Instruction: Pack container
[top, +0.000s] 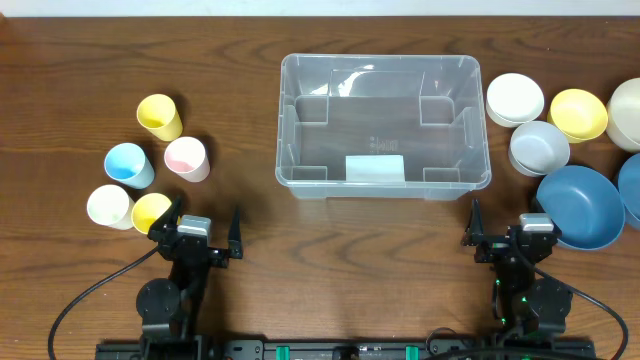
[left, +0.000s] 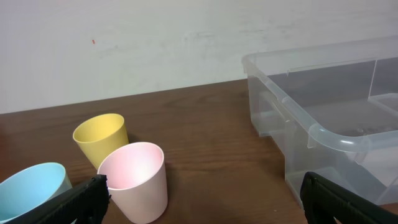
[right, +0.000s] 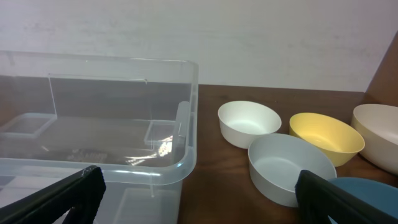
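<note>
The clear container (top: 290, 120) stands empty at the table's middle back, with a white label (top: 374, 168) on its near wall; it shows in the left wrist view (left: 323, 134) and the right wrist view (right: 186, 112). Cups stand at the left: yellow (top: 159, 116), pink (top: 187, 157), blue (top: 128, 165), cream (top: 109, 206), and another yellow (top: 151, 211). Bowls sit at the right: white (top: 515, 99), yellow (top: 578, 113), grey (top: 539, 147), and a large blue one (top: 580, 206). My left gripper (top: 205, 232) is open and empty near the front left. My right gripper (top: 506, 230) is open and empty near the front right.
A cream bowl (top: 628, 112) and another blue bowl (top: 632, 188) are cut off by the right edge. The large blue bowl lies just right of my right gripper. The second yellow cup stands below and beside my left gripper's outer finger.
</note>
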